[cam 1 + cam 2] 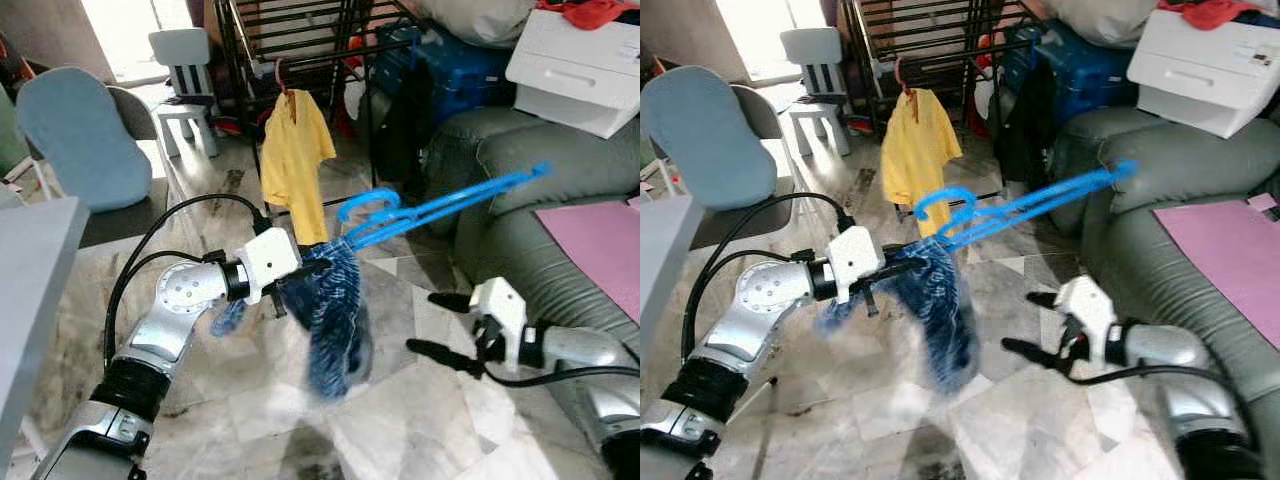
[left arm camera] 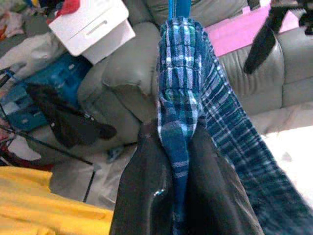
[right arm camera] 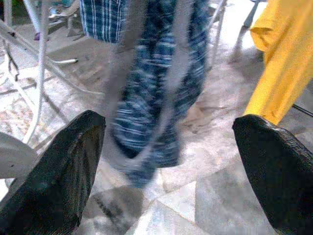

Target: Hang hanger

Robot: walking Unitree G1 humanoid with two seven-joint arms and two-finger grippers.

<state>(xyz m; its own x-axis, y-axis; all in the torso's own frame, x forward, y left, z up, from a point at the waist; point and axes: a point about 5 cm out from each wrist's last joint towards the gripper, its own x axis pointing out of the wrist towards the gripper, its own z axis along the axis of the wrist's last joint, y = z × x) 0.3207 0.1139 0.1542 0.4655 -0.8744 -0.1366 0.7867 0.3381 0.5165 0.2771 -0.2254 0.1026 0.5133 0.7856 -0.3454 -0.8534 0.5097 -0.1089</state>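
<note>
Between the two black fingers (image 2: 146,196) of the left gripper (image 1: 300,270) a fold of blue plaid cloth (image 1: 330,320) is clamped, together with the blue hanger (image 1: 440,208) on which it is draped. The hanger is held out above the tiled floor (image 1: 400,430), its hook (image 1: 365,205) near the gripper and its long bar slanting up toward the grey sofa (image 1: 540,200). The cloth hangs down blurred below the gripper.

The right gripper (image 1: 435,322) is held lower, just beside the hanging cloth, with its fingers (image 3: 63,171) spread wide apart and nothing between them.

Beyond the hanger a yellow shirt (image 1: 292,160) is seen hanging from a dark drying rack (image 1: 300,40). A pink sheet (image 1: 600,245) lies on the sofa seat, and a white drawer box (image 1: 580,70) rests on the sofa back. A blue crate (image 1: 440,70) stands behind the rack, and a small white chair (image 1: 185,70) and a blue-backed chair (image 1: 80,140) are seen to the robot's left.
</note>
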